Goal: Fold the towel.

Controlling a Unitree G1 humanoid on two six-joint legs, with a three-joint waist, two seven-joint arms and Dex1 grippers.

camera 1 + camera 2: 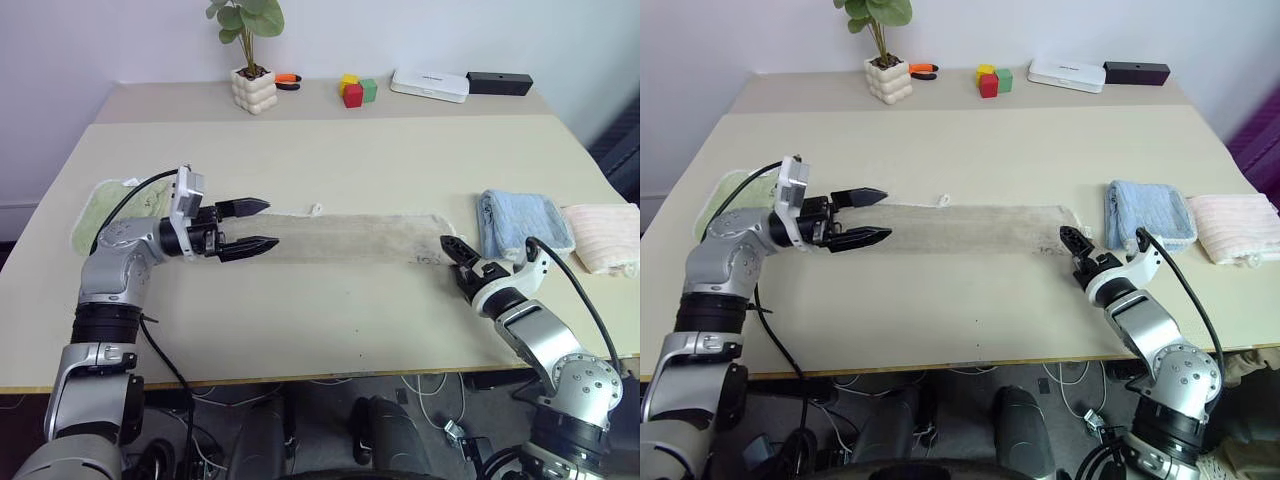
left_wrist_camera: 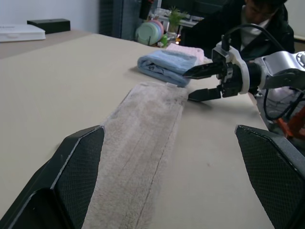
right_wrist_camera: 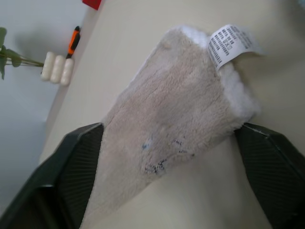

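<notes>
**Pincers open, towel folded lengthwise only**

Left pincer (image 1: pixel 247 226) hovers over the towel's (image 1: pixel 350 237) left end, jaws wide apart, holding nothing. Right pincer (image 1: pixel 456 254) sits at the towel's right end, jaws parted about the corner, no firm grip evident. The towel lies flat as a long narrow strip across the counter (image 1: pixel 330 160). Judged progress: lengthwise fold done; end-to-end folds remain. Containers: only a white plant pot (image 1: pixel 253 89) beyond the towel, holding a green plant.
</notes>
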